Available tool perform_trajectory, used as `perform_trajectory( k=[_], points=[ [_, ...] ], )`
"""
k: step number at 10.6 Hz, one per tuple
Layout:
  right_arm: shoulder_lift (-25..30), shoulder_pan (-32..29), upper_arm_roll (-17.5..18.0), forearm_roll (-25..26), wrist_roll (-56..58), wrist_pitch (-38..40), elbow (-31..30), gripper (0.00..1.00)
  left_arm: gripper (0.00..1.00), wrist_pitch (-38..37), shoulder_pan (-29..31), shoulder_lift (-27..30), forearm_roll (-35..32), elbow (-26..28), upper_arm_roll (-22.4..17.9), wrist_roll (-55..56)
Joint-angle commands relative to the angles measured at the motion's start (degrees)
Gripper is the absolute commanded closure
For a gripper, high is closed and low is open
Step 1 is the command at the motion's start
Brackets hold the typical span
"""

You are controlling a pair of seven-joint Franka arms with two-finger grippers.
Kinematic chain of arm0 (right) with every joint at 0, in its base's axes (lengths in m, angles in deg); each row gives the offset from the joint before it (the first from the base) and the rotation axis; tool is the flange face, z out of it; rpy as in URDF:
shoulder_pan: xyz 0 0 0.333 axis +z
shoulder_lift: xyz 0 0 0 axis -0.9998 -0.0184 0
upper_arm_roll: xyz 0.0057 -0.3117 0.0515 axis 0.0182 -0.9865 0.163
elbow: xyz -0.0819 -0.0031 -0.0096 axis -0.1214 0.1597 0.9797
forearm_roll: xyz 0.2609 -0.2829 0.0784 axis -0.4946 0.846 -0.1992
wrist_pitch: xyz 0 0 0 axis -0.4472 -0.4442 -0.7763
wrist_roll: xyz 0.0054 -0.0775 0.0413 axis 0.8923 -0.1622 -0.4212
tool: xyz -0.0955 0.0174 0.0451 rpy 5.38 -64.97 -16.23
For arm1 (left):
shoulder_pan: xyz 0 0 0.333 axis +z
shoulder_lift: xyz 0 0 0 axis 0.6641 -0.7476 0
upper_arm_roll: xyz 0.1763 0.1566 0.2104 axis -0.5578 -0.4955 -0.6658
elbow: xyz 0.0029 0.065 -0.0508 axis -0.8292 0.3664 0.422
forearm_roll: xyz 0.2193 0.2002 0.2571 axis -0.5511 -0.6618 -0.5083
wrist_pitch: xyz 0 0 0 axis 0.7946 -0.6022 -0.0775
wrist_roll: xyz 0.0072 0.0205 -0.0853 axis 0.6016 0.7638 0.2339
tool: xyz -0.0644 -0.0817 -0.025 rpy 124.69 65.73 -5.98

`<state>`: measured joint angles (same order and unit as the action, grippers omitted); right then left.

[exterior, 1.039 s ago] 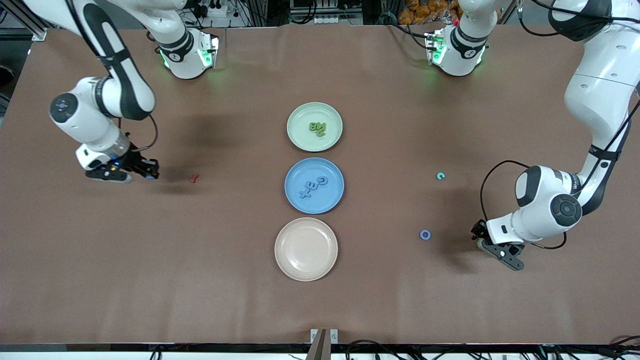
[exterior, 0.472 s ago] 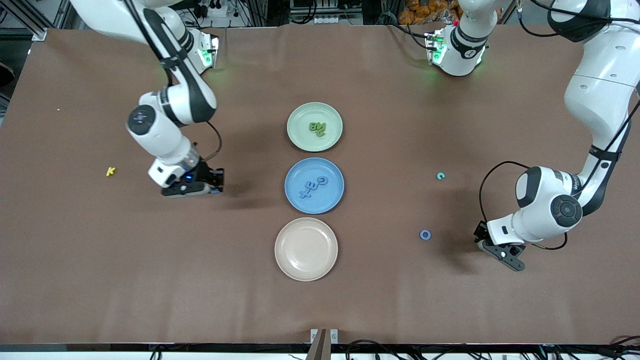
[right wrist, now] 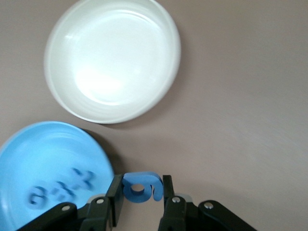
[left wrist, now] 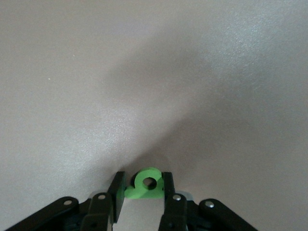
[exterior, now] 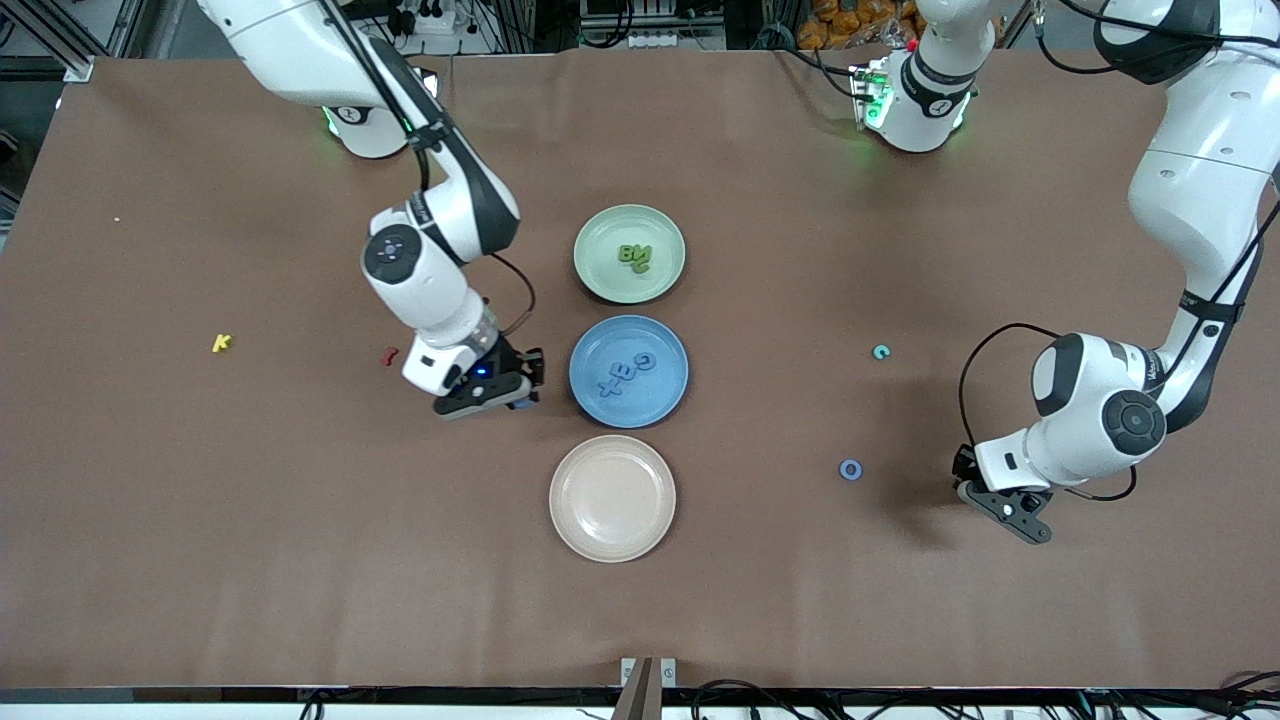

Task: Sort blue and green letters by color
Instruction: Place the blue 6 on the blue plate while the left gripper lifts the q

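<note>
right gripper brings a blue piece up beside the blue plate

the right gripper (exterior: pixel 522 385) hangs just beside the blue plate (exterior: pixel 590 408), at the rim that faces the right arm's end of the counter (exterior: pixel 250 520). its fingers are clamped on a blue letter (right wrist: pixel 139 186), a chunky piece with a round hole that lies crosswise between them. judged from here, the plate is the short way on toward the middle of the counter, so the move left is to carry the piece over the rim and let go. three blue pieces (exterior: pixel 625 373) already lie in that plate.

the left gripper (exterior: pixel 1003 505) is low over the counter at the left arm's end, its fingers pressed onto a green letter (left wrist: pixel 146 183) with a hole in it. the green plate (exterior: pixel 600 285), with green pieces (exterior: pixel 635 257) in it, is well apart from that arm, farther from the front camera than the blue plate. a blue ring (exterior: pixel 851 469) lies near the left gripper, a teal c-shaped piece (exterior: pixel 881 351) farther off.

the beige plate (exterior: pixel 580 530) has nothing in it. a yellow k (exterior: pixel 221 343) and a small red piece (exterior: pixel 389 355) lie toward the right arm's end.

since a second ago the right arm has swept from beside the red piece to the blue plate; the left arm has barely shifted while its fingers drew in.
</note>
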<state>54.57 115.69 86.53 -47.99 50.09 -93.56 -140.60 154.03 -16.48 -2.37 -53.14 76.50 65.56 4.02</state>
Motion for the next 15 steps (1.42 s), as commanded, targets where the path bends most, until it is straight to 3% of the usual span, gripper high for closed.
perform_trajectory(
  k=[1, 2, 4, 5, 6, 8, 9, 13, 15],
  points=[
    [-5.4, 4.9, -0.4, -0.6, -0.2, 0.7, 8.3, 0.76, 0.95, -2.7, -0.9, 0.8, 1.9, -0.5, -0.4, -0.6],
    [-7.1, 6.1, -0.4, -0.8, -0.6, 0.7, 10.5, 0.73, 1.0, -3.2, -0.9, 1.3, 1.9, -0.5, -0.2, -0.1],
    [-8.8, 9.2, 0.4, -0.2, -5.3, 0.7, 13.3, 0.58, 1.0, -3.9, -0.9, 1.8, 2.6, -0.5, 0.7, 0.9],
    [-8.8, 9.8, 0.4, -0.2, -5.6, 0.7, 13.2, 0.34, 1.0, -5.7, -0.8, 2.3, 2.6, -0.5, 1.5, 2.0],
    [-8.8, 10.2, 0.5, -0.3, -8.7, 0.7, 13.3, 0.0, 1.0, -6.8, -0.7, 3.3, 2.5, -0.5, 2.4, 4.0],
    [-8.1, 9.6, 0.4, -0.1, -9.6, 3.2, 13.1, 0.0, 1.0, -9.6, -0.1, 3.9, 2.5, -0.4, 5.0, 7.3],
    [-6.7, 7.9, 0.1, 0.0, -9.1, 8.5, 13.1, 0.0, 1.0, -10.9, 0.1, 3.9, 2.6, -0.2, 6.7, 10.5],
    [-1.4, -5.7, 0.1, 0.2, -3.6, 24.3, 12.9, 0.0, 1.0, -15.0, 0.3, 3.9, 2.6, 0.7, 14.4, 26.6],
    [1.0, -12.5, 0.1, 0.2, -3.1, 28.6, 13.0, 0.0, 1.0, -17.0, 0.3, 4.0, 2.5, 2.8, 19.5, 37.4]
  ],
)
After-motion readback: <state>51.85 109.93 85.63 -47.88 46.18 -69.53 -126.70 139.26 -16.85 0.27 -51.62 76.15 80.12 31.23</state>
